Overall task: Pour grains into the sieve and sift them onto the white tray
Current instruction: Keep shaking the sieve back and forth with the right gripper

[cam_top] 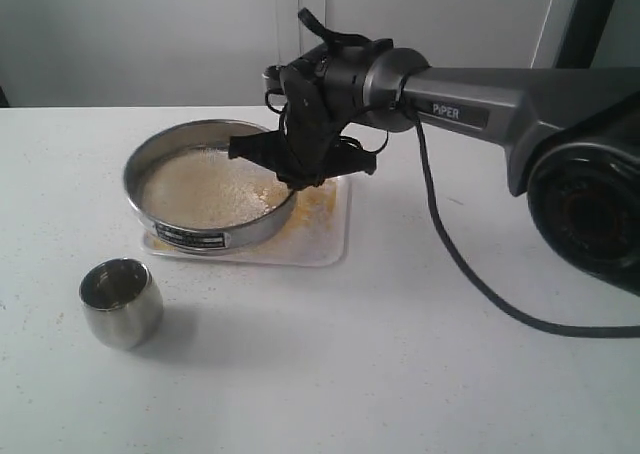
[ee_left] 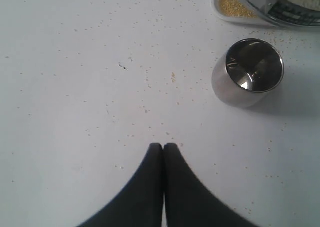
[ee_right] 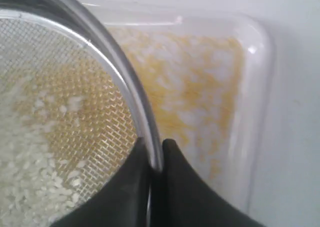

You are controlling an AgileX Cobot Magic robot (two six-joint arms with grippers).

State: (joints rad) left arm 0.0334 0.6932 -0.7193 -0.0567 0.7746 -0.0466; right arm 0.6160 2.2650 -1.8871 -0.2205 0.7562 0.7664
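Note:
The sieve (cam_top: 205, 236), a wide steel ring with a label plate, is held above the white tray (cam_top: 335, 242). Pale whitish grains (cam_top: 205, 189) cover its mesh, and golden grains (cam_top: 318, 200) lie on the tray beside it. My right gripper (cam_top: 297, 182) is shut on the sieve's right rim, one finger inside the ring and one outside. In the right wrist view the gripper (ee_right: 156, 146) pinches the sieve's rim (ee_right: 132, 89), with sifted yellow grains (ee_right: 192, 94) on the tray (ee_right: 260, 52). My left gripper (ee_left: 163, 146) is shut and empty above the table.
A small empty steel cup (cam_top: 121, 302) stands on the table in front of the tray, left of centre; the left wrist view shows the cup (ee_left: 248, 73) too. Stray grains (ee_left: 173, 77) dot the white table. A black cable (cam_top: 470, 264) trails across the table on the right.

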